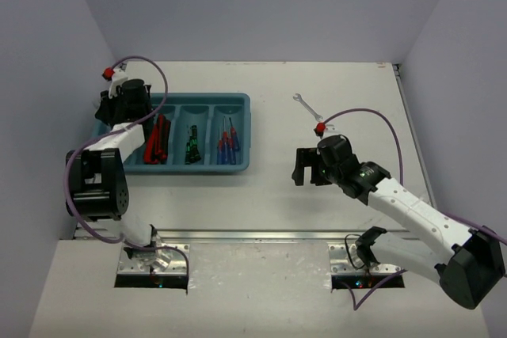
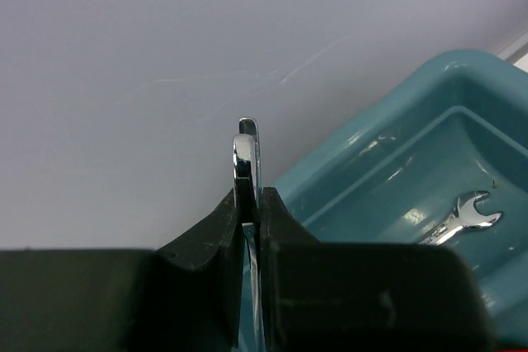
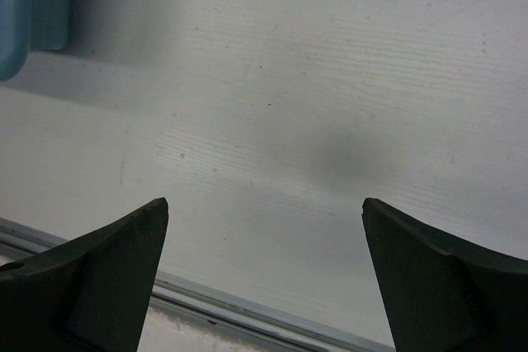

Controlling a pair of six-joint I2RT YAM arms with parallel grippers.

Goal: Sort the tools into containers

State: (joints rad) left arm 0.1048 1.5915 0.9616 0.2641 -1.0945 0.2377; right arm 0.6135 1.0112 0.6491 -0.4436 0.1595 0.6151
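The teal tray (image 1: 238,128) lies at the left of the table, its compartments side by side. Red-handled pliers (image 1: 158,138), black-and-green screwdrivers (image 1: 192,144) and blue/red screwdrivers (image 1: 227,144) each fill one compartment. My left gripper (image 2: 250,199) hangs over the tray's left end (image 2: 388,154), shut on a silver wrench (image 2: 247,150) held on edge. A second wrench (image 2: 464,214) lies in the compartment below. A third wrench (image 1: 306,106) rests on the bare table. My right gripper (image 1: 305,165) hovers open and empty in front of it, its fingers (image 3: 115,269) wide apart.
The tray's corner (image 3: 25,6) shows at the upper left of the right wrist view. A metal rail (image 3: 247,311) runs along the table's near edge. Walls close in the table on the left, back and right.
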